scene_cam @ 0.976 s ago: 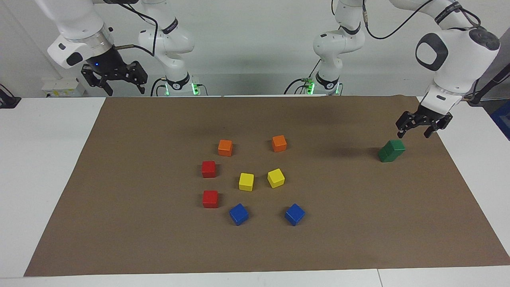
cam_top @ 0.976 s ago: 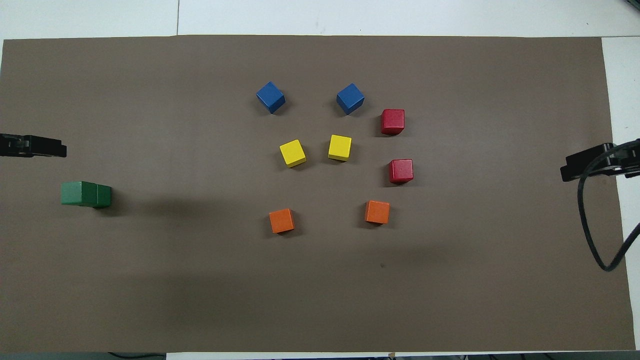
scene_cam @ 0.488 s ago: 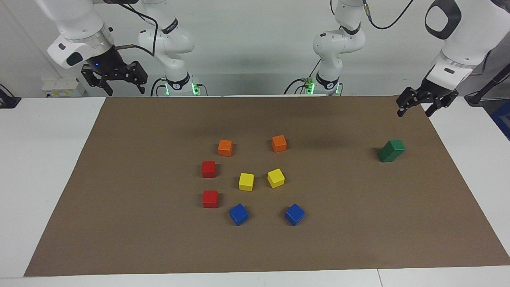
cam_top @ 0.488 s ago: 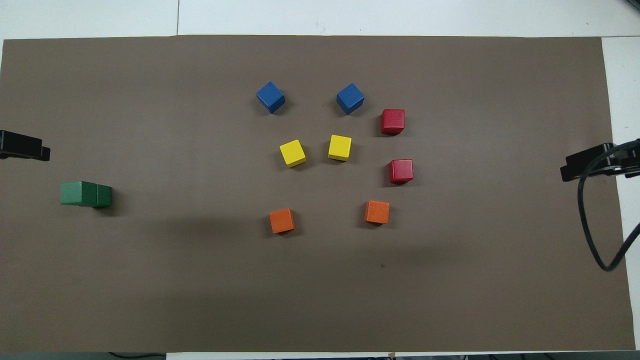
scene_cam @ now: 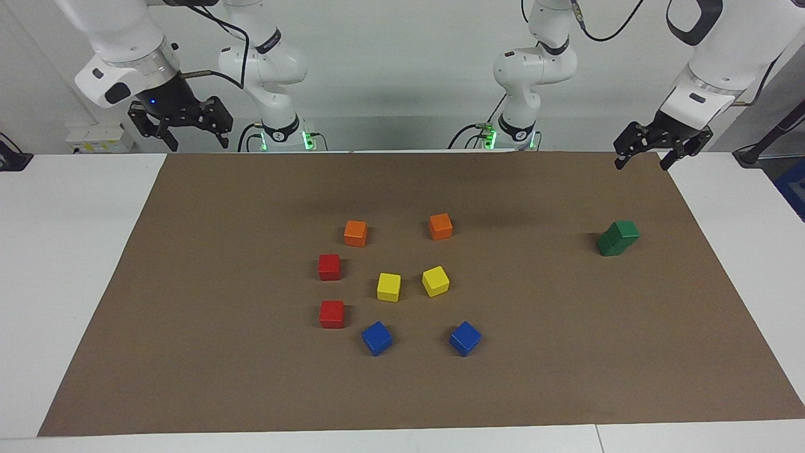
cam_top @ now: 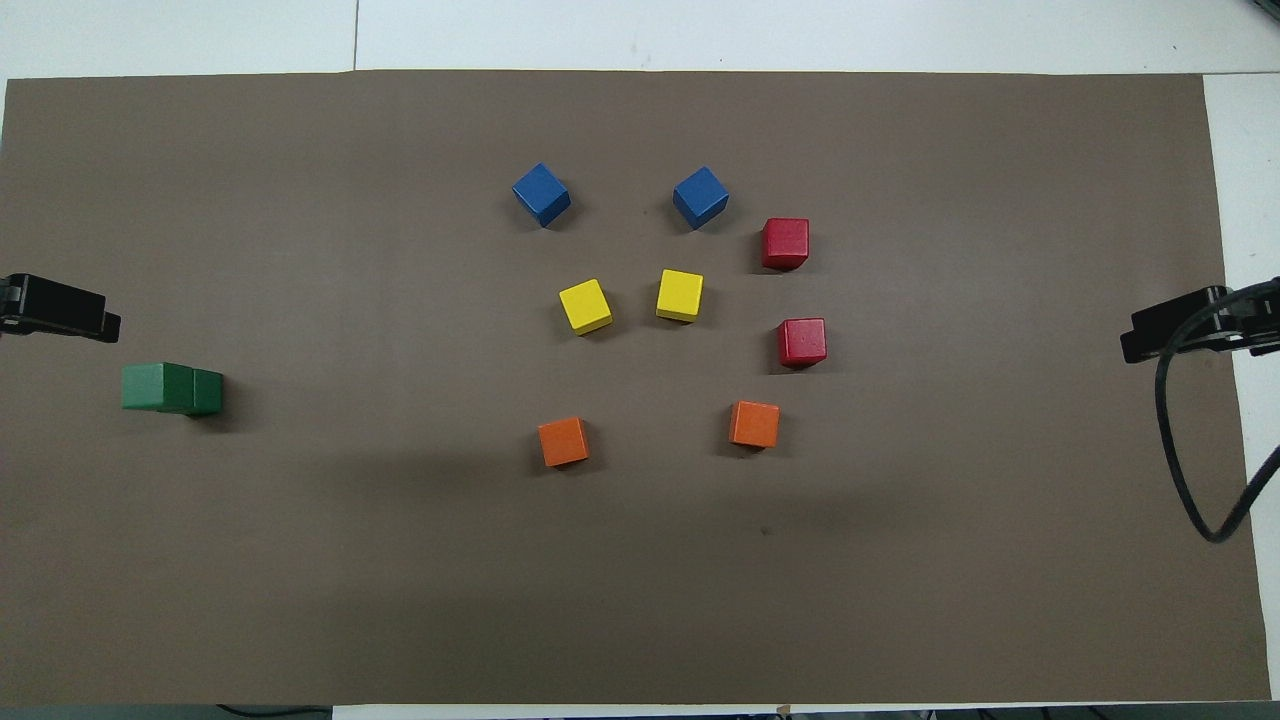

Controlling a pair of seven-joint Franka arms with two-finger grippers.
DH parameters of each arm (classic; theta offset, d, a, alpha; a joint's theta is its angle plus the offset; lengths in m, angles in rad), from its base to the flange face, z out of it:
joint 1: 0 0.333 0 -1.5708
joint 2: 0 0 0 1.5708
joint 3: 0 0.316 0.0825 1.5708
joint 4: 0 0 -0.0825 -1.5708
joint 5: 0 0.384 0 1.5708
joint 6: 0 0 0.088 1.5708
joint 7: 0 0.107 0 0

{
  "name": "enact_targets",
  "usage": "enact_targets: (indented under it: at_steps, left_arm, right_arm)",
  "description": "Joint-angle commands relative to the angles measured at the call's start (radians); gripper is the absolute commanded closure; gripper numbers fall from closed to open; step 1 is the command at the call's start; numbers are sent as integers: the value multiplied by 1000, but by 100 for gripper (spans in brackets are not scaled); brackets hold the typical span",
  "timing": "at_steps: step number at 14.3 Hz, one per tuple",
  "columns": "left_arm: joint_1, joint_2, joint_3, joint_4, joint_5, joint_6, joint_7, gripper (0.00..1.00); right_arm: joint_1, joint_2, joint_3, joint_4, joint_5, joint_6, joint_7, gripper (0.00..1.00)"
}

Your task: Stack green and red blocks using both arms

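Note:
Two green blocks [scene_cam: 618, 238] stand one on the other, the upper one slightly offset, on the brown mat toward the left arm's end; from overhead the green stack [cam_top: 172, 388] shows its top and one side. Two red blocks lie apart near the mat's middle: one red block [scene_cam: 329, 267] [cam_top: 802, 342] nearer the robots, the other red block [scene_cam: 331, 314] [cam_top: 785, 243] farther. My left gripper [scene_cam: 641, 162] hangs open and empty in the air, over the mat's edge by the green stack. My right gripper [scene_cam: 188, 135] waits open and raised at the right arm's end.
Two orange cubes [scene_cam: 355, 233] [scene_cam: 441, 226], two yellow cubes [scene_cam: 388, 287] [scene_cam: 435, 280] and two blue cubes [scene_cam: 377, 338] [scene_cam: 465, 338] lie around the red ones. The brown mat [scene_cam: 566, 352] covers most of the white table. A black cable [cam_top: 1190, 470] loops by the right gripper.
My left gripper has lifted up and away from the green stack, back toward the robots. The green stack stays put. The right arm has not moved.

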Motion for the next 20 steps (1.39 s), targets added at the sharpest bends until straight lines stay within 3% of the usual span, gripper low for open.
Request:
enact_targets:
  at_steps: [1, 5, 20]
  left_arm:
    - [-76, -7, 73, 34, 20, -52, -15, 0]
    - [-77, -77, 68, 19, 49, -63, -18, 0]
    - [-73, -120, 73, -75, 21, -3, -22, 0]
  right_arm:
    - [-7, -14, 2, -18, 13, 11, -8, 0]
    - [-7, -14, 2, -18, 13, 11, -8, 0]
    - [-7, -14, 2, -18, 13, 11, -8, 0]
